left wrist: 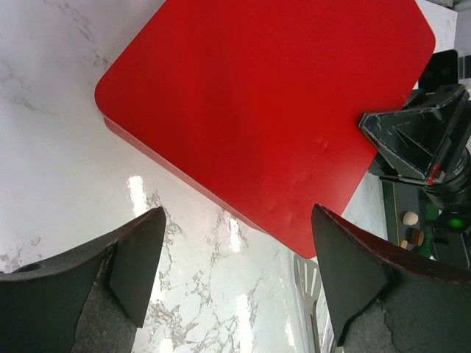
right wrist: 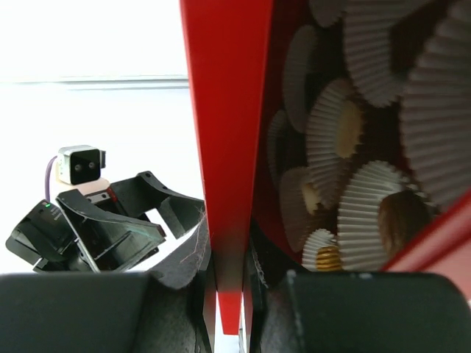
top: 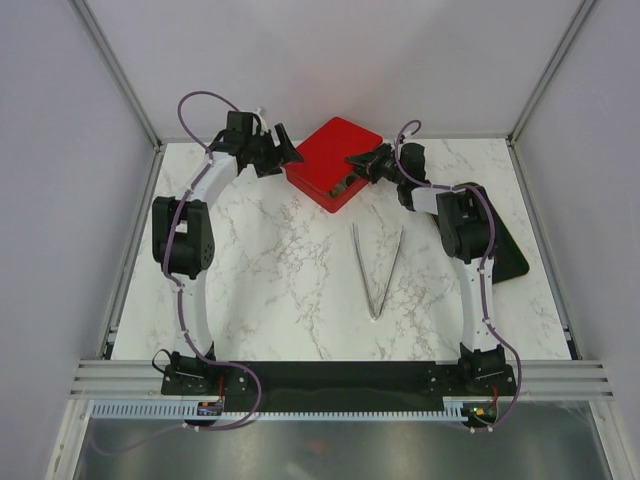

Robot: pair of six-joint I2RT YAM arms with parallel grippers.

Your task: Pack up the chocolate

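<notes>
A red lid [top: 335,158] is tilted up over the box at the back of the table. My right gripper [right wrist: 229,276] is shut on the edge of this red lid [right wrist: 228,110]. Under the lid, the right wrist view shows brown and tan chocolate [right wrist: 401,217] pieces sitting in white pleated paper cups [right wrist: 368,59]. My left gripper [left wrist: 239,265] stands open just off the lid's left corner, with only marble between its fingers. From above, the left gripper [top: 288,155] and right gripper [top: 353,162] flank the lid.
Long metal tweezers [top: 376,270] lie on the marble table [top: 270,280] in front of the box, their tip [left wrist: 309,276] showing in the left wrist view. A black tray [top: 512,255] lies at the right, partly under the right arm. Grey walls enclose the table.
</notes>
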